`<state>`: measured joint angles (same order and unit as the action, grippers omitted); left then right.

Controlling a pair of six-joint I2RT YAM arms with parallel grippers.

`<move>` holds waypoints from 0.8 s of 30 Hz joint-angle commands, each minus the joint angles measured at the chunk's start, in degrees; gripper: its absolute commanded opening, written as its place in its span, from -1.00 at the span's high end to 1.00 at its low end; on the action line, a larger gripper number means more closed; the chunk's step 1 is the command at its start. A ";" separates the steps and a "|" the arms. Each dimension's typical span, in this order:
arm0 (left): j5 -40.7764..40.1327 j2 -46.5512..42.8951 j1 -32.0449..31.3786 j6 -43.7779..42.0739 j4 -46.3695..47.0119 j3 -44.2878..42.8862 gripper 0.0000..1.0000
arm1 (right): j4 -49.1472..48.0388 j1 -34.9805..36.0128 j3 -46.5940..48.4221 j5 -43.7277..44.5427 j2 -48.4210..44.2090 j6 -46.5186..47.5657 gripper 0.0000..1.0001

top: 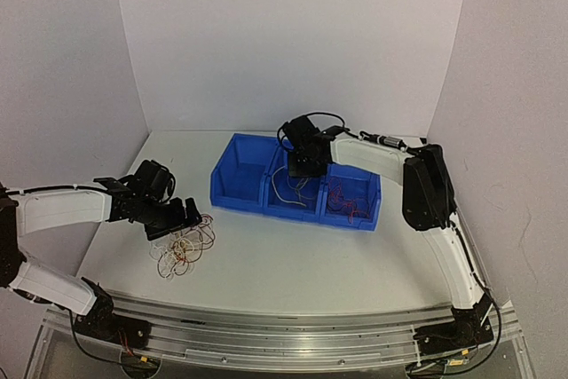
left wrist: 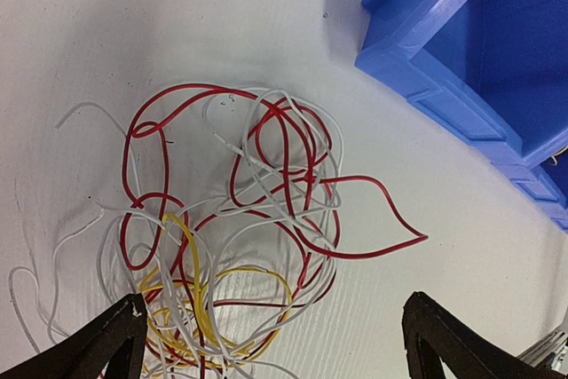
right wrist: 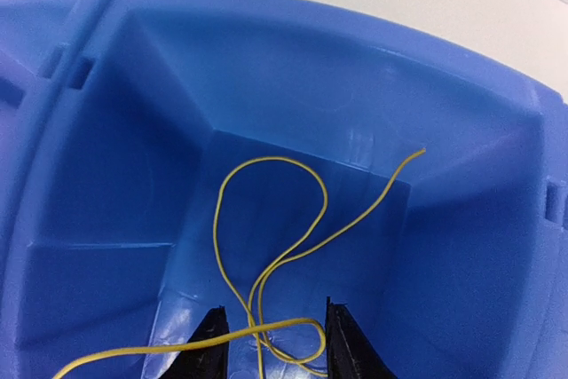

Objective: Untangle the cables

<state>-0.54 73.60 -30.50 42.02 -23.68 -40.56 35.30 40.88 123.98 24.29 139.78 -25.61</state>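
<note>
The cables (top: pixel 183 249) lie as a loose tangle of thin white, red and yellow wires (left wrist: pixel 232 219) on the table at the left. My left gripper (top: pixel 180 218) hovers just over that tangle with its jaws wide open (left wrist: pixel 275 303) and nothing between them. My right gripper (top: pixel 302 166) reaches down into the middle compartment of the blue bin (top: pixel 236 198). In the right wrist view its fingers (right wrist: pixel 213 343) stand apart. A single yellow cable (right wrist: pixel 266 246) loops loosely through the gap on the bin floor, and my right gripper (right wrist: pixel 273 312) is open.
The blue bin has three compartments side by side. The middle one holds light-coloured wires (top: pixel 298 189), the right one red wires (top: pixel 348 207). A corner of the bin (left wrist: pixel 444 33) shows in the left wrist view. White walls close in the table on three sides.
</note>
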 commanded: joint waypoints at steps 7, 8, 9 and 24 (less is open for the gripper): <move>0.37 1.00 -0.26 0.08 0.67 -1.82 -0.99 | 1.07 1.15 1.06 -2.31 -9.24 2.25 0.03; 0.36 1.01 -0.26 0.08 0.66 -1.89 -0.99 | 1.08 1.13 0.72 -2.27 -9.77 2.23 0.00; 0.32 1.00 -0.22 0.08 0.65 -1.89 -0.99 | 1.09 1.15 0.51 -2.24 -10.08 2.28 -0.03; 0.37 -0.46 -0.26 -0.06 -0.11 -1.57 -0.99 | 1.25 3.54 -3.50 -4.08 -15.98 7.82 -0.71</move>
<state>-0.14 74.30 -30.50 42.00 -23.69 -40.58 36.20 42.60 122.65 21.77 130.62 -20.85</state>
